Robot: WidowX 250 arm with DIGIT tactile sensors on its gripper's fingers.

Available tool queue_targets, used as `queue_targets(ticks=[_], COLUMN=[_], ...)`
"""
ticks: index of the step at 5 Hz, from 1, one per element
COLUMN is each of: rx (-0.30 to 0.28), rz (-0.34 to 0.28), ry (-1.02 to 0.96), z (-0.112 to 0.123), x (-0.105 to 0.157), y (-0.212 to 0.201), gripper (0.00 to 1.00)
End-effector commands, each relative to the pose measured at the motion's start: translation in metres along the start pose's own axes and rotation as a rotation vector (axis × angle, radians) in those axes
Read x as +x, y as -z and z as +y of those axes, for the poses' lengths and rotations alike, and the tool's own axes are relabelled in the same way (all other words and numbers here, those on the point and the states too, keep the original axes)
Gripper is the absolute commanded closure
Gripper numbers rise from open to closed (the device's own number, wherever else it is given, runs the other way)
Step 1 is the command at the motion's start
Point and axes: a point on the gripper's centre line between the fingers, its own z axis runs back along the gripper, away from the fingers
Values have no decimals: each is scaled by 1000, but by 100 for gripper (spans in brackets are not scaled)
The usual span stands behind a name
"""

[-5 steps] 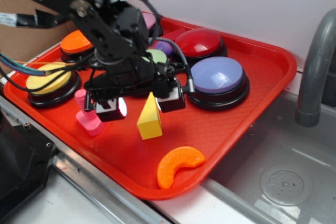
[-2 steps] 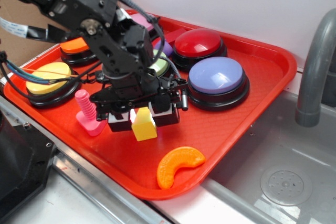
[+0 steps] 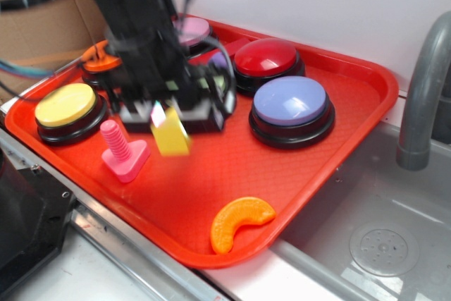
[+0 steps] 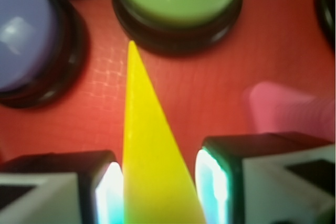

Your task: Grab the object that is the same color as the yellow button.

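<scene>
The hand (image 3: 171, 114) is clamped on the yellow wedge (image 3: 171, 137), one pad (image 4: 111, 192) against each flat side, and the wedge looks raised off the red tray (image 3: 352, 103), above its middle-left part. The yellow button (image 3: 65, 105) sits at the tray's left edge, the pink bolt piece (image 3: 121, 153) just beside it, and the orange crescent (image 3: 239, 223) lies near the front edge.
</scene>
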Motion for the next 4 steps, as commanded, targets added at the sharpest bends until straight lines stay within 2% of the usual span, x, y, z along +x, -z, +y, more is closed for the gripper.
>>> queue_targets(ticks=[1, 2, 3, 4], rx=[12, 60, 77, 116], rz=[-20, -5, -41, -9], ry=[178, 276, 263, 268], z=[36, 62, 78, 80], x=[55, 77, 85, 89], y=[-69, -77, -83, -89], gripper=[100, 100, 100, 94])
